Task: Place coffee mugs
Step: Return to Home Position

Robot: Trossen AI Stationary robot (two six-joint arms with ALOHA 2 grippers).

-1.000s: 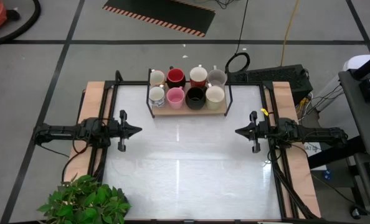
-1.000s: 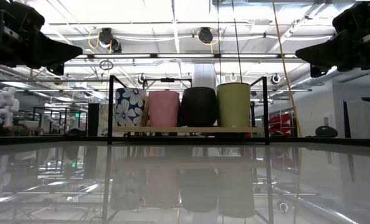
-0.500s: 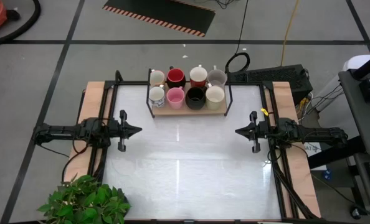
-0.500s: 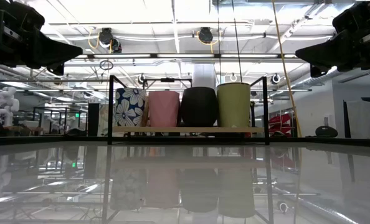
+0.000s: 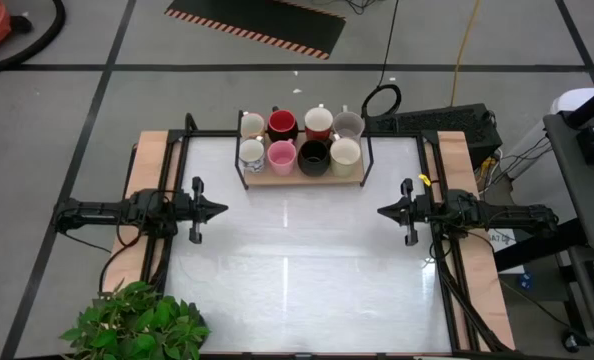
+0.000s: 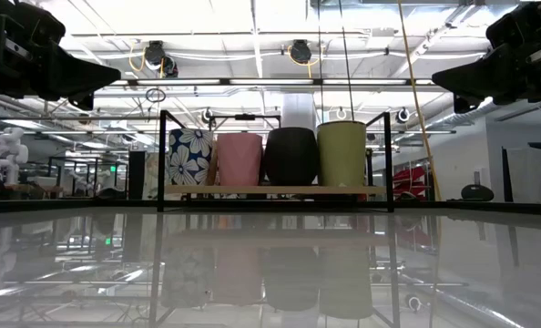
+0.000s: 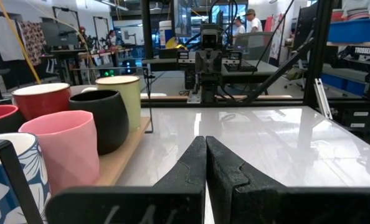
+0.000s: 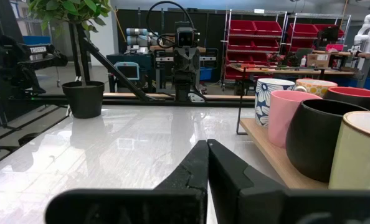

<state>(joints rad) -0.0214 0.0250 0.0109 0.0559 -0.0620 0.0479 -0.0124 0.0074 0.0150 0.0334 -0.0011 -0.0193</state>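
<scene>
Several coffee mugs point(image 5: 299, 140) stand upright in two rows on a wooden tray point(image 5: 302, 178) inside a black wire frame at the table's far middle: a blue-flowered one point(image 6: 189, 157), a pink one point(image 6: 239, 158), a black one point(image 6: 291, 157) and a cream one point(image 6: 341, 155) in the near row. My left gripper point(image 5: 222, 210) is shut at the table's left edge and points level toward the right. My right gripper point(image 5: 381, 211) is shut at the right edge and points level toward the left. Neither touches anything.
A green potted plant point(image 5: 135, 325) stands at the table's near left corner. The glossy white tabletop point(image 5: 297, 260) lies bare between the arms and the near edge. Cables and a black box point(image 5: 447, 120) sit beyond the far right corner.
</scene>
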